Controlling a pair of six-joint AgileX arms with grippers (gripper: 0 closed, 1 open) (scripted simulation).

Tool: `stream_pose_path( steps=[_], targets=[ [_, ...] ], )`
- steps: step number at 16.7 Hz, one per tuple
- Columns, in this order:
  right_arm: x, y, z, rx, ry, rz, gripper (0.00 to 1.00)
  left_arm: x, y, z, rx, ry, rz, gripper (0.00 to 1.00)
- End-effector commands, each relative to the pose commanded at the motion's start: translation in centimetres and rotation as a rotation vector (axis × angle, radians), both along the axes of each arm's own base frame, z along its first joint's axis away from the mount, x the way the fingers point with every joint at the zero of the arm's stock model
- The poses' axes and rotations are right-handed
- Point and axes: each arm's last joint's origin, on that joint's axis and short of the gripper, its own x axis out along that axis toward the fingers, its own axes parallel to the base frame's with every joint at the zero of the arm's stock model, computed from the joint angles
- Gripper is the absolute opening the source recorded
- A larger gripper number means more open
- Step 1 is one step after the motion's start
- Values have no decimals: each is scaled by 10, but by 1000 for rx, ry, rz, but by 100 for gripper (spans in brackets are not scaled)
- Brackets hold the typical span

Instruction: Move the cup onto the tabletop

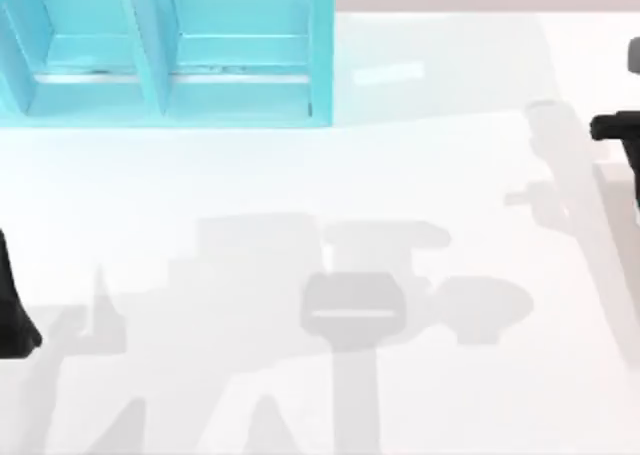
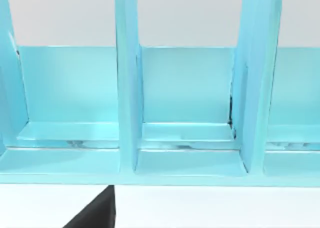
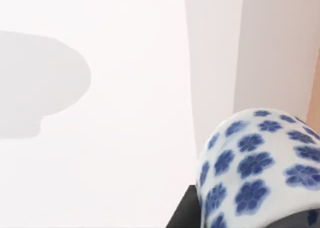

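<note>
1. Our right arm (image 1: 618,125) sits at the table's right edge in the top view. In its wrist view the small white cup with blue flower print (image 3: 260,168) looms close against a black part of the right gripper, likely carried there for setting down.
2. We cannot tell how far those jaws stand apart, but they clasp the cup.
3. The glossy white tabletop (image 1: 250,185) lies bare beneath, ready to receive it.
4. Our left arm (image 1: 12,305) is parked at the left edge; its wrist view faces the turquoise compartmented shelf unit (image 2: 127,87), whose visible compartments hold no cup.
</note>
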Motion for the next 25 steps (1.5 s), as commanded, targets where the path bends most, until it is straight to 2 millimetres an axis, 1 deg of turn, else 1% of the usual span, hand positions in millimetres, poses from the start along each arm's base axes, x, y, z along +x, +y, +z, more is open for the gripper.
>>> stream_pose_path(
  steps=[2,4,5,6,7,8,9,10,14,17,21,22,25],
  targets=[
    [11,51,-1,-3,-5,-1,0,0,0,0,0,0,0,100],
    [12,104,-2,-3,-13,-2,0,0,0,0,0,0,0,100],
    [10,127,-4,-2,-16,-2,0,0,0,0,0,0,0,100],
    [7,146,-5,0,-20,-2,0,0,0,0,0,0,0,100],
    [5,160,-6,2,-23,-2,0,0,0,0,0,0,0,100],
    [2,171,-6,4,-26,-2,0,0,0,0,0,0,0,100],
    [1,177,-6,5,-29,-2,0,0,0,0,0,0,0,100],
    [1,178,-6,6,-29,-2,0,0,0,0,0,0,0,100],
    [1,177,-7,8,-28,-6,0,0,0,0,0,0,0,100],
    [2,179,-26,7,-27,-2,0,0,0,0,0,0,0,100],
    [2,179,-65,7,-31,-1,0,0,0,0,0,0,0,100],
    [1,179,-70,6,-30,-2,0,0,0,0,0,0,0,100],
    [1,179,-71,6,-29,-2,0,0,0,0,0,0,0,100]
  ],
)
